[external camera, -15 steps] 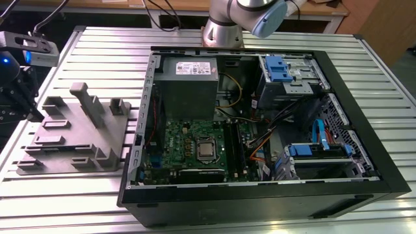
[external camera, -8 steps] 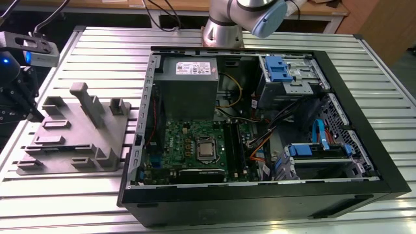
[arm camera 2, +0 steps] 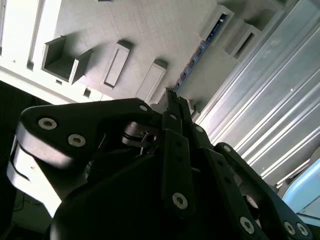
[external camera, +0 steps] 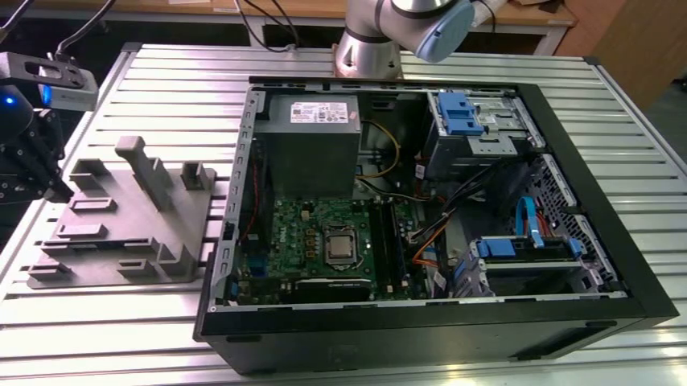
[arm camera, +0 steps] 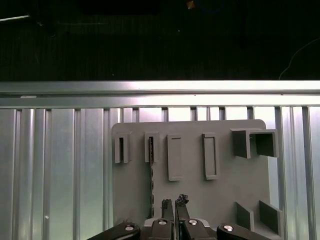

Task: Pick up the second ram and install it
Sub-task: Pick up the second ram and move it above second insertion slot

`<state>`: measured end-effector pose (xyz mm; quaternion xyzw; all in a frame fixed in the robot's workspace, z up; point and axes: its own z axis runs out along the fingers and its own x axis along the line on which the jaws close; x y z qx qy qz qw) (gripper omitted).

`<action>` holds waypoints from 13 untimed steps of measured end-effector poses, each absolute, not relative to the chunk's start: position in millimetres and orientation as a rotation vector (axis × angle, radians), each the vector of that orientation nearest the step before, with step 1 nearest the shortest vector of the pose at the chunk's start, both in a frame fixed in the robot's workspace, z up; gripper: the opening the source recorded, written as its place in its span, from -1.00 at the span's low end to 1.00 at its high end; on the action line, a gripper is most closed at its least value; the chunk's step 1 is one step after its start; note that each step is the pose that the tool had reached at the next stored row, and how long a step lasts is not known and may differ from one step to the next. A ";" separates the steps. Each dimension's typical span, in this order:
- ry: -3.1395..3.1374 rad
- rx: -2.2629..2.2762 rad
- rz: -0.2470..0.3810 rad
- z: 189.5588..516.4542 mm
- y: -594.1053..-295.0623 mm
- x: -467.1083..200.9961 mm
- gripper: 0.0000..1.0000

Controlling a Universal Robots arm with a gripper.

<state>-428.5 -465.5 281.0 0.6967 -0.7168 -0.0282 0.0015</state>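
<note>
Though the slatted metal desk carries everything, the bulk of it is taken by the open computer case, which lies just beside the grey holder, on the exterior view's right of it. The holder is a flat moulded block with several upright pockets and slots.

Above the holder, in the first wrist view, hangs the end effector. It is clenched, fingers pressed close together with nothing between them, and it sits clear of the holder's surface.

The second ram stands on its long edge in one of the holder's narrow slots, just to one side of the line of the fingers. In the second wrist view it shows as a thin dark strip with a bluish edge.

By its look it is light and stiff, but thin and easily damaged: twisting or squeezing the chips would likely harm it. The safest hold is probably across the two flat faces near the middle of the exposed top edge. A straight lift along the slot should keep it from binding.
</note>
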 end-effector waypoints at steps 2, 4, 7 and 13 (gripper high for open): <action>-2.250 2.186 -0.089 280.9 -465.5 -428.5 -0.73; -2.250 2.186 -0.089 281.0 -465.5 -428.5 -0.73; -2.251 2.186 -0.089 281.0 -465.5 -428.5 -0.71; -2.252 2.184 -0.089 281.0 -465.5 -428.5 -0.45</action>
